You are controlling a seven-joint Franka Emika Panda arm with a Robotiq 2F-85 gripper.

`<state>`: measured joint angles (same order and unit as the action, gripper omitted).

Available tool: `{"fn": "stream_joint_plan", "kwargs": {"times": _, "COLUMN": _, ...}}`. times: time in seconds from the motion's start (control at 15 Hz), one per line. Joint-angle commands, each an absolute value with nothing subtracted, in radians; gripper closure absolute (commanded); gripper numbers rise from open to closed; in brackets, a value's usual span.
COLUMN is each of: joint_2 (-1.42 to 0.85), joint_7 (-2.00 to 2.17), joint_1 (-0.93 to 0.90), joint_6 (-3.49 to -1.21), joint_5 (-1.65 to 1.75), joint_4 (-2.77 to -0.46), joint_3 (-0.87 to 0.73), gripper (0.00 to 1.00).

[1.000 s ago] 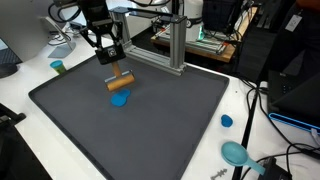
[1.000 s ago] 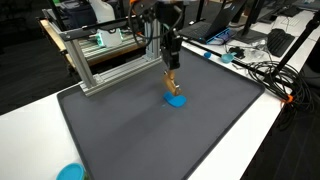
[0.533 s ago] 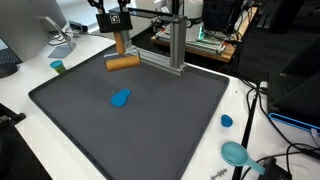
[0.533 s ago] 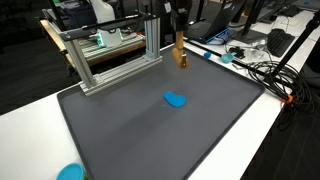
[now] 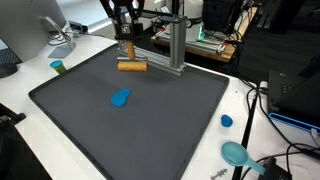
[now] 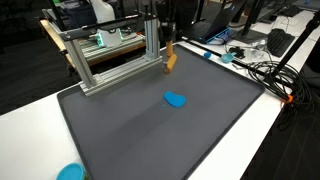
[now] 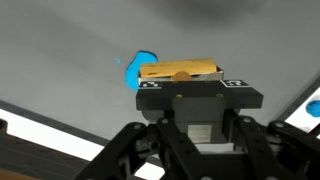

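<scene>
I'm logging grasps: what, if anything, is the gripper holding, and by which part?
A tan wooden roller, held in the air above the dark mat. The gripper clamps it by its handle.

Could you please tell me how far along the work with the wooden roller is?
Done: the wooden roller is grasped and clear of the grey mat. In hand: the end effector holds it in the air beside the aluminium frame, apart from the blue piece. Left: probably setting it down; where is unclear.
</scene>
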<state>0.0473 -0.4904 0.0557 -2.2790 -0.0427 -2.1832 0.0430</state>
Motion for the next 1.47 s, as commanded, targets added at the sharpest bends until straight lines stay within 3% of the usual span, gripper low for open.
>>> {"fn": "stream_joint_plan", "kwargs": {"times": 0.0, "joint_2": 0.198, "joint_7": -0.293, "joint_1": 0.027, "joint_6": -2.397, "joint_5": -0.058, "joint_4": -2.421, "joint_3": 0.030, "gripper": 0.79}}
{"fn": "stream_joint_plan", "kwargs": {"times": 0.2, "joint_2": 0.299, "joint_7": -0.098, "joint_1": 0.004, "joint_6": -2.501, "joint_5": -0.033, "joint_4": -2.558, "joint_3": 0.058, "gripper": 0.79}}
{"fn": "stream_joint_plan", "kwargs": {"times": 0.27, "joint_2": 0.178, "joint_7": -0.203, "joint_1": 0.005, "joint_6": -2.439, "joint_5": -0.036, "joint_4": -2.448, "joint_3": 0.026, "gripper": 0.54}}
{"fn": "stream_joint_plan", "kwargs": {"times": 0.4, "joint_2": 0.235, "joint_7": -0.132, "joint_1": -0.011, "joint_6": -2.478, "joint_5": -0.034, "joint_4": -2.515, "joint_3": 0.038, "gripper": 0.54}}
{"fn": "stream_joint_plan", "kwargs": {"times": 0.47, "joint_2": 0.252, "joint_7": -0.094, "joint_1": -0.006, "joint_6": -2.447, "joint_5": -0.009, "joint_4": -2.511, "joint_3": 0.049, "gripper": 0.79}}
{"fn": "stream_joint_plan", "kwargs": {"times": 1.2, "joint_2": 0.444, "joint_7": 0.016, "joint_1": -0.001, "joint_6": -2.056, "joint_5": 0.004, "joint_4": -2.424, "joint_3": 0.033, "gripper": 0.79}}
{"fn": "stream_joint_plan", "kwargs": {"times": 1.4, "joint_2": 0.488, "joint_7": 0.011, "joint_1": 0.006, "joint_6": -2.057, "joint_5": 0.013, "joint_4": -2.466, "joint_3": 0.019, "gripper": 0.79}}
